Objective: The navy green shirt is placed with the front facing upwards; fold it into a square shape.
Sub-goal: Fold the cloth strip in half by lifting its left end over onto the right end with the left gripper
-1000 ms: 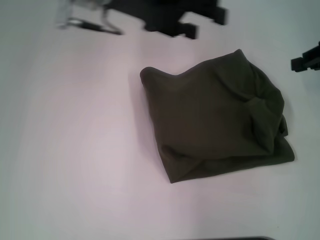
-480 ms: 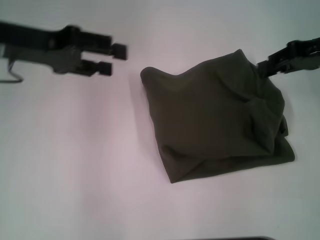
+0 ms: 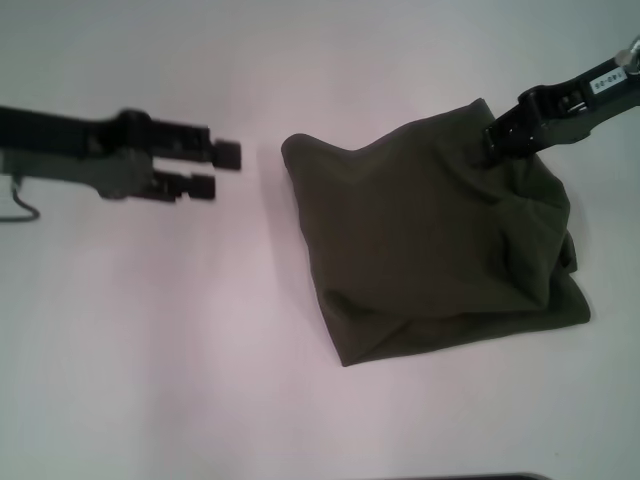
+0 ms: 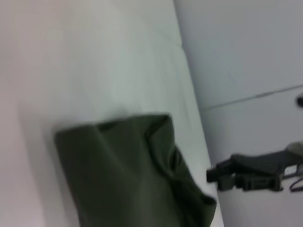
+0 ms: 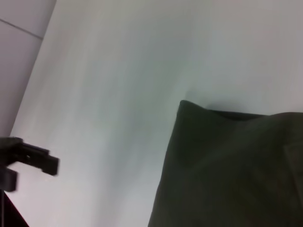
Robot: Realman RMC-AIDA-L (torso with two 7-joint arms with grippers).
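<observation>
The white table (image 3: 150, 380) carries one item: the navy green shirt (image 3: 430, 240), a dark olive cotton T-shirt lying to the robot's right of centre as a thick, roughly four-sided bundle. Its near edge is rolled and bulging, its right side bunched into wrinkles, and no lettering or neck label shows. Across the last second the bundle itself has not shifted; its outline and creases match the earlier views.

What has changed is the arms. A second ago the left was beyond the cloth's far edge and the right at the right edge of the view; now both have swung in toward the cloth. The right gripper (image 3: 492, 143), dark and blocky, hovers above the far right corner of the shirt, not touching the fabric. Its fingers are partly open. The left gripper (image 3: 223, 168) hovers to the left of the bundle, clearly apart from its far left corner, fingers parted wide and holding nothing.

Judging from this, the shirt is not yet neatly folded, and the arms are probably closing in to tidy the far edge into a squarer shape.
</observation>
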